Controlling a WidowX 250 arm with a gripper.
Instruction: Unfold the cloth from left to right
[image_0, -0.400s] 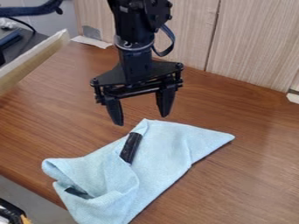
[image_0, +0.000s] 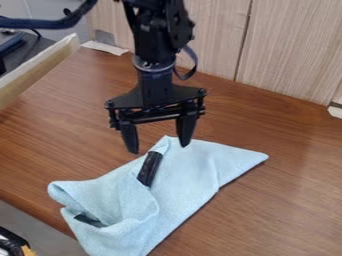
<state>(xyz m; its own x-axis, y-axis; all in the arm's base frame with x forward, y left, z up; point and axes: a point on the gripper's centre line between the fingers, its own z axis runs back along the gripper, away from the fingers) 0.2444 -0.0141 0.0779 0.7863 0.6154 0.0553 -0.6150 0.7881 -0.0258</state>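
Unfolding looks pretty much all left to do imo, with the cloth folded and bunched on the wooden table, gripper spread by its far corner.

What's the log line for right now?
gripper: open, empty, at cloth's far edge | cloth: folded, rumpled on table | black object: partly under cloth | unfolding: not done

Site is looking like a robotics lab: a robot arm is hanging over a brown tabletop.
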